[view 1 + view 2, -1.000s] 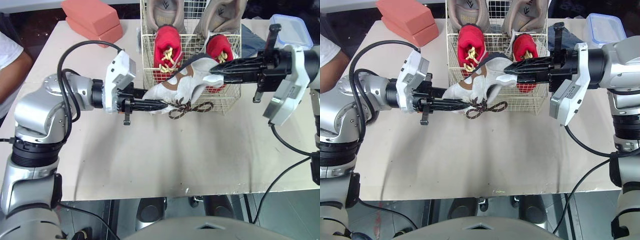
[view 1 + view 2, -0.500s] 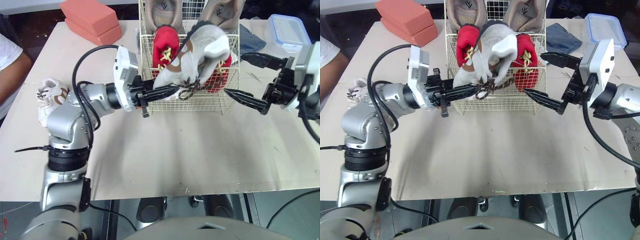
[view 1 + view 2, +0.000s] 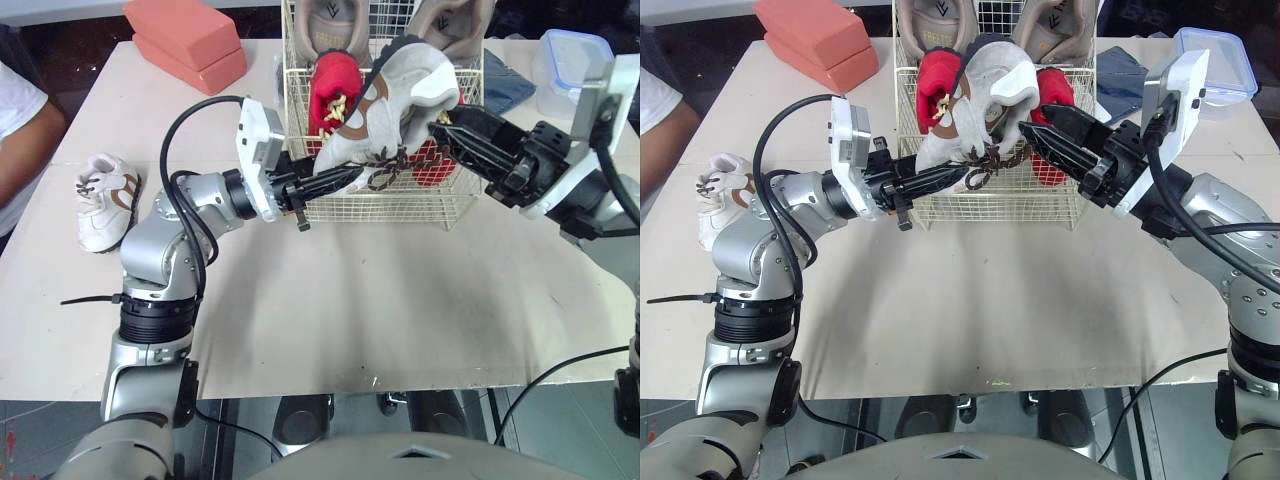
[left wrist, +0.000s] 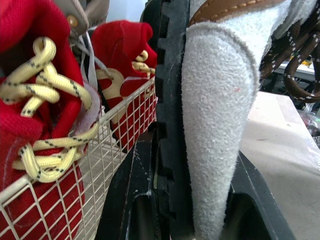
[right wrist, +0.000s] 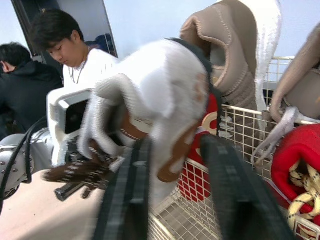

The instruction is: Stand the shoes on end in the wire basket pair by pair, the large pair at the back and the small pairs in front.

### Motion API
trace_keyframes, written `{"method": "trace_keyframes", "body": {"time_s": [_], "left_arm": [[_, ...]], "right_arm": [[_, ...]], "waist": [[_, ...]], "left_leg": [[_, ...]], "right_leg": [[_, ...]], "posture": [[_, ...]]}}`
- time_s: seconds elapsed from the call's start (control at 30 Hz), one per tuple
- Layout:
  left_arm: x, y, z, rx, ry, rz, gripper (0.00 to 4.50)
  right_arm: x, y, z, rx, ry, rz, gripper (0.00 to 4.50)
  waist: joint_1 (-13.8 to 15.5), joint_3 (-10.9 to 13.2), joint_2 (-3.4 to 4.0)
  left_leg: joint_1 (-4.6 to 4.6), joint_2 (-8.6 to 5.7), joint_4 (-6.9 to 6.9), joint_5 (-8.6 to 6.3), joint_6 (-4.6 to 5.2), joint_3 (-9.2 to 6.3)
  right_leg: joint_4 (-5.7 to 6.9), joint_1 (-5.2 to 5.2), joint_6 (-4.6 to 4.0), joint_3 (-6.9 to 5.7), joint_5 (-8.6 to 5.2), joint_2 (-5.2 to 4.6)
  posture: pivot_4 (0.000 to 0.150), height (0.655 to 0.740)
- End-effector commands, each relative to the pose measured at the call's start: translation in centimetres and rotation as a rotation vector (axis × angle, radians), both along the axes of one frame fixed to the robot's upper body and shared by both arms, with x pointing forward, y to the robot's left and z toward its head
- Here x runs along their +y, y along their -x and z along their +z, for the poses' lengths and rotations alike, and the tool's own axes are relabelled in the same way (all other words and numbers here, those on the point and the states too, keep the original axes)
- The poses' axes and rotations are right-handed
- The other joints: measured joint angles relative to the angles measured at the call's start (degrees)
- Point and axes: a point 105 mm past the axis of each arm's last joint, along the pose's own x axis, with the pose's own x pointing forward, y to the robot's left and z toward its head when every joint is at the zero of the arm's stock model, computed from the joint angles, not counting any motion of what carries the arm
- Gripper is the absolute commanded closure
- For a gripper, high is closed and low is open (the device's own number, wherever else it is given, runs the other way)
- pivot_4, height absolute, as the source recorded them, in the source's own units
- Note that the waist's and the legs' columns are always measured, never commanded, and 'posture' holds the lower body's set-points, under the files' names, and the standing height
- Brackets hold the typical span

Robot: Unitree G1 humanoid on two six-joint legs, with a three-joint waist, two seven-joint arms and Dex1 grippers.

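Left wrist view: white shoe [image 4: 215,125] between jaws

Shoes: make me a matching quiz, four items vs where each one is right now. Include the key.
1. red shoes
2. tan shoes
3. lifted white shoe
4. other white shoe

A. lying on the table, to the robot's left of the basket
B. standing at the back of the basket
C. clamped in the left gripper, held up at the basket's front
D. in the basket, in front of the tan pair

Pairs: 1-D, 2-B, 3-C, 4-A
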Motion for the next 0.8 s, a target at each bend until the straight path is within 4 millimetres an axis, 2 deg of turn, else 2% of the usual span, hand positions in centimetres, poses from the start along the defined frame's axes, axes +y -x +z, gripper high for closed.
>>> {"method": "trace_keyframes", "body": {"time_s": [0.03, 0.3, 0.33, 0.37, 0.53, 0.8], "left_arm": [[-0.6, 0.7, 1.1, -0.066, 0.017, -0.047, 3.89], [-1.0, 0.6, 1.0, -0.081, 0.021, -0.049, 3.89], [-1.0, 0.6, 1.0, -0.084, 0.021, -0.047, 3.89], [-1.0, 0.5, 1.0, -0.087, 0.022, -0.044, 3.89], [-0.9, 0.3, 1.2, -0.097, 0.03, -0.033, 3.89], [-1.3, 0.4, 1.6, -0.116, 0.058, -0.043, 3.89]], "right_arm": [[0.5, 0.3, 0.6, -0.029, -0.016, -0.006, 4.5], [1.9, 0.5, 0.8, 0.018, -0.09, 0.015, 4.5], [2.0, 0.6, 0.7, 0.028, -0.091, 0.022, 3.95], [2.1, 0.6, 0.6, 0.032, -0.087, 0.025, 3.62], [1.4, -0.6, 0.2, 0.054, -0.077, -0.065, 1.32], [1.3, -1.7, -0.5, 0.107, -0.081, -0.128, 1.26]], "waist": [[0.04, 0.0, 0.0], [0.04, 0.0, 0.0], [0.04, 0.0, 0.0], [0.03, 0.0, 0.0], [0.03, 0.0, 0.0], [0.0, 0.0, 0.0]], "left_leg": [[0.0, 0.0, 0.0, 0.0, 0.0, 0.0], [-0.02, 0.0, 0.0, 0.0, 0.0, 0.0], [-0.02, 0.0, -0.01, 0.0, 0.0, 0.0], [-0.02, 0.0, -0.01, 0.0, 0.0, -0.01], [-0.02, 0.0, -0.01, 0.0, 0.01, 0.0], [-0.03, 0.0, -0.03, 0.0, 0.01, 0.0]], "right_leg": [[0.0, 0.0, 0.0, 0.0, 0.0, 0.0], [-0.01, 0.0, 0.0, -0.01, 0.0, -0.01], [-0.01, -0.01, 0.0, -0.01, 0.0, -0.01], [-0.01, 0.0, 0.0, -0.01, 0.0, -0.01], [-0.01, 0.0, 0.0, -0.01, 0.0, -0.01], [-0.02, -0.01, 0.0, -0.01, 0.0, -0.01]], "posture": [[0.15, 0.686], [0.15, 0.686], [0.15, 0.686], [0.15, 0.686], [0.15, 0.686], [0.15, 0.686]]}}
